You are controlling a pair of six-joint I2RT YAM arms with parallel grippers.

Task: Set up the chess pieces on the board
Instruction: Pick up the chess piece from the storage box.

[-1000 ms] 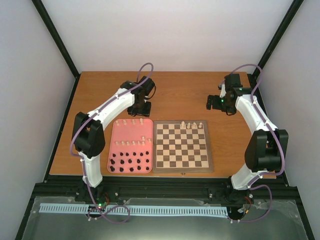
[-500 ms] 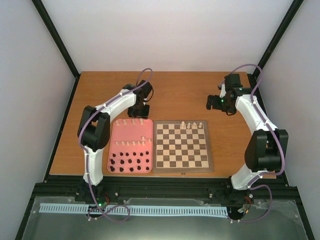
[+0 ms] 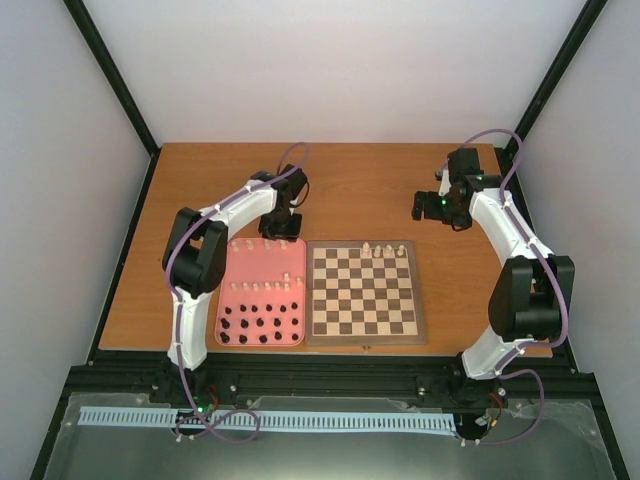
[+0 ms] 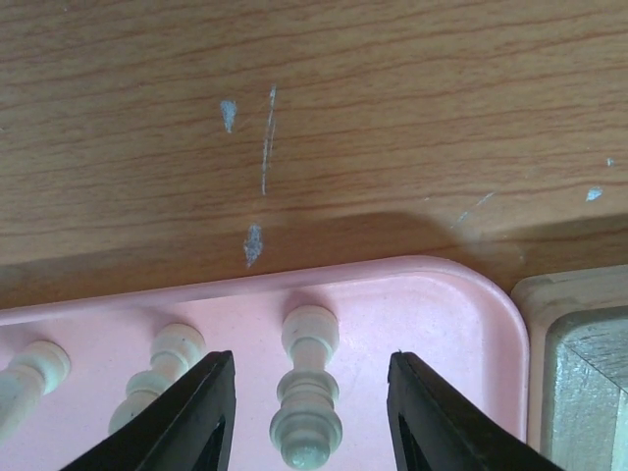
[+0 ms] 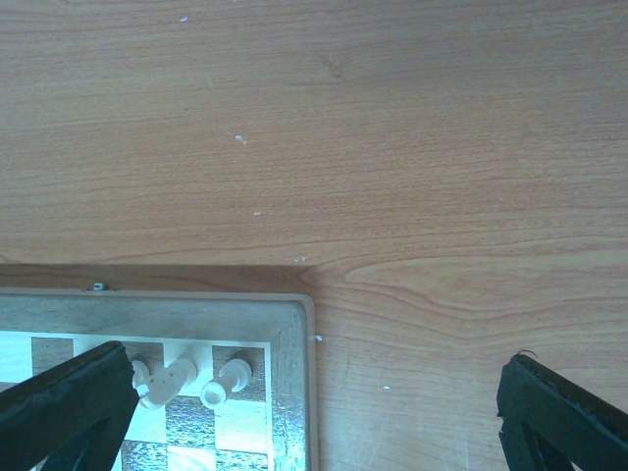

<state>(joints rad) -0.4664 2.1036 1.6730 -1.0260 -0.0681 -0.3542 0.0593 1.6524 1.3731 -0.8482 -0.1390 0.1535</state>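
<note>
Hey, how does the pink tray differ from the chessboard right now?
The pink tray is plain and round-cornered; the chessboard is checked in light and dark brown. The tray holds many pieces, cream figures and black figures; the board holds only a few cream pieces, along its far row. Both lie flat, side by side on the table.

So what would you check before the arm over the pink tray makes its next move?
1. Cream-white piece centred in the left gripper: ok.
2. Firm grip on that piece: not ok, gaps show on both sides.
3. Gripper finger clear of the neighbouring piece: cannot tell, they overlap in the wrist view.
4. Free squares in the far row of the chessboard: ok.
5. Right gripper out of the way: ok, open, over bare table beyond the board's corner.
</note>
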